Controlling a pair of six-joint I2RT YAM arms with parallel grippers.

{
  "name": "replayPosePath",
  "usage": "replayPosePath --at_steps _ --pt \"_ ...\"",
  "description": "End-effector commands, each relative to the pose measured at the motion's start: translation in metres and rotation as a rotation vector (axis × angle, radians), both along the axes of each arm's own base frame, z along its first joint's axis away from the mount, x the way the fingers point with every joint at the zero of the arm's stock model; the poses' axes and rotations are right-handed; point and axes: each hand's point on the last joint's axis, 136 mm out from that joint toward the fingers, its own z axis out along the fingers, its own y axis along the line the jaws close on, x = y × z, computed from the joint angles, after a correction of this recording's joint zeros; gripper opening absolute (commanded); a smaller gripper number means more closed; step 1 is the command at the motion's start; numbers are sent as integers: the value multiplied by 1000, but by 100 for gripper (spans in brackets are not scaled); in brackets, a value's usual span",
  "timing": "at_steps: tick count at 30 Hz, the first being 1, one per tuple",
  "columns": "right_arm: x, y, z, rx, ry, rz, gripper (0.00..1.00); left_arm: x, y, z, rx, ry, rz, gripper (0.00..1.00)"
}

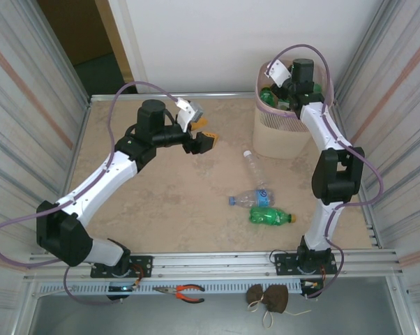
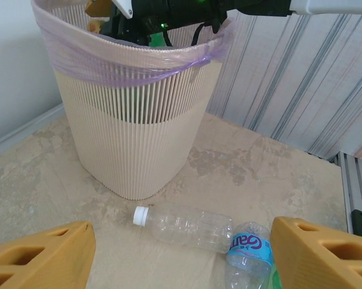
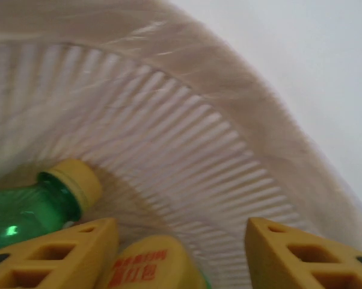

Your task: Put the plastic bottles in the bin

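**Release over the bin, three left to fetch**

Judged as the drop step: hold the right gripper (image 3: 181, 238) inside the rim of the bin (image 1: 280, 136), fingers parted with nothing clamped between them. Then lift straight up, to avoid snagging the pink liner. Keep the left gripper (image 2: 181, 233) high over the bench (image 1: 168, 202), fingers wide and empty, lined up on the clear bottle (image 2: 184, 226) lying near the bin's foot.

Use the overhead view for the count on the bench: that clear one, a blue-labelled bottle (image 1: 252, 199) and a green bottle (image 1: 271, 216) right beside it. Turn to the right wrist view for the bin's inside: a yellow-capped bottle (image 3: 30, 211), green, and a second yellow cap (image 3: 148, 265) by the fingers.
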Motion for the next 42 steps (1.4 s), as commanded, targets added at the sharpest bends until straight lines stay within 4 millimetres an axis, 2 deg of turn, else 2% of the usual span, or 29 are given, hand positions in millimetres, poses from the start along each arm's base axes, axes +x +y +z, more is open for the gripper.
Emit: replayPosePath --at_steps 1,4,6,7,8,12,15,18,23,26,28,31,34,38,40,42 --pt "-9 11 36 128 -22 33 67 4 0 18 -33 -34 -6 77" --pt "-20 17 66 229 -45 66 78 4 0 20 -40 -37 -6 77" --pt "-28 19 77 280 -40 76 82 3 0 21 -43 -36 -8 76" --pt "-31 19 96 309 -71 85 83 3 0 21 -44 -37 -8 76" --pt "-34 18 105 333 -83 83 83 3 0 21 -46 -35 -9 76" --pt "-38 2 124 468 -101 15 74 3 -1 19 -47 -31 -11 76" --pt "-37 -17 125 574 -74 -80 64 4 -2 18 -49 -25 -12 76" --pt "-37 -32 116 634 -34 -173 57 5 -2 15 -47 -16 -12 75" --pt "-33 -50 88 726 69 -290 48 6 -4 13 -47 -11 -16 75" --pt "-31 -48 73 770 142 -295 42 7 -4 12 -46 -7 -16 75" --pt "-30 -39 62 805 201 -274 39 7 -5 11 -46 -7 -17 75" --pt "-26 -32 38 835 316 -289 34 8 -5 10 -45 -6 -16 75" --pt "-26 -43 4 832 406 -414 32 9 -5 9 -43 -5 -15 75" --pt "-32 -51 -38 834 491 -496 31 10 -6 6 -40 2 -16 75" --pt "-36 -52 -49 831 514 -521 30 11 -6 2 -35 13 -14 75" --pt "-38 -53 -50 836 518 -523 29 11 -7 -1 -33 24 -16 74"
